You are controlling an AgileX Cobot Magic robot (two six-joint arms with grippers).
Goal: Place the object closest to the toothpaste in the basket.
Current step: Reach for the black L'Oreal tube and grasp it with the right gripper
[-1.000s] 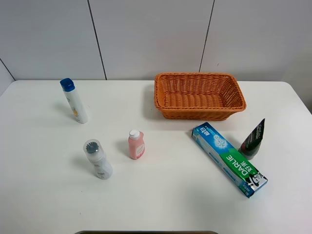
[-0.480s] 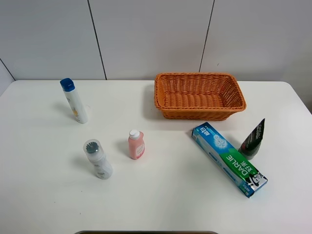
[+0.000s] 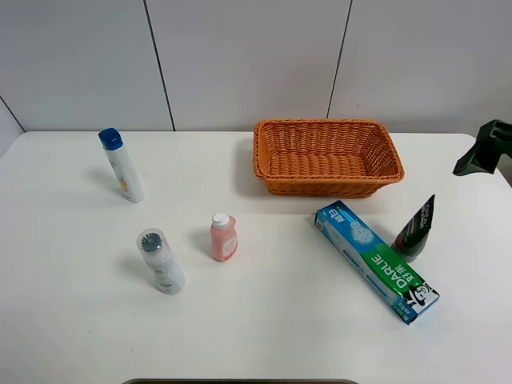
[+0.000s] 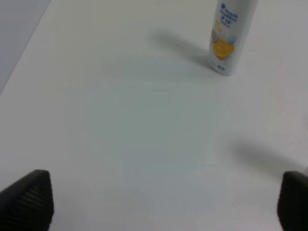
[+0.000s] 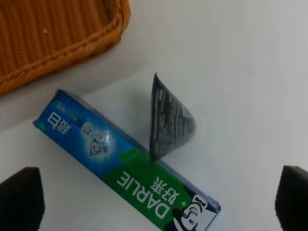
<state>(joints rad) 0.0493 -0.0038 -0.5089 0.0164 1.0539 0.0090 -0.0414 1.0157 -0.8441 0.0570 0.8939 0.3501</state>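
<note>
The blue-and-green toothpaste box (image 3: 374,260) lies flat at the right front of the white table. A dark tube (image 3: 414,228) stands on its cap right beside it, the nearest thing to it. The orange wicker basket (image 3: 326,180) stands behind them, empty. My right gripper (image 3: 484,148) shows at the right edge, above and behind the tube. In the right wrist view the gripper (image 5: 154,202) is open and empty over the tube (image 5: 168,120), the box (image 5: 134,178) and the basket's corner (image 5: 57,43). My left gripper (image 4: 159,202) is open and empty over bare table.
A white bottle with a blue cap (image 3: 122,164) stands at the far left and shows in the left wrist view (image 4: 230,38). A small pink bottle (image 3: 223,237) and a clear bottle with a grey cap (image 3: 160,261) stand left of centre.
My right gripper has come into the exterior view at the right edge. Nothing on the table has moved.
</note>
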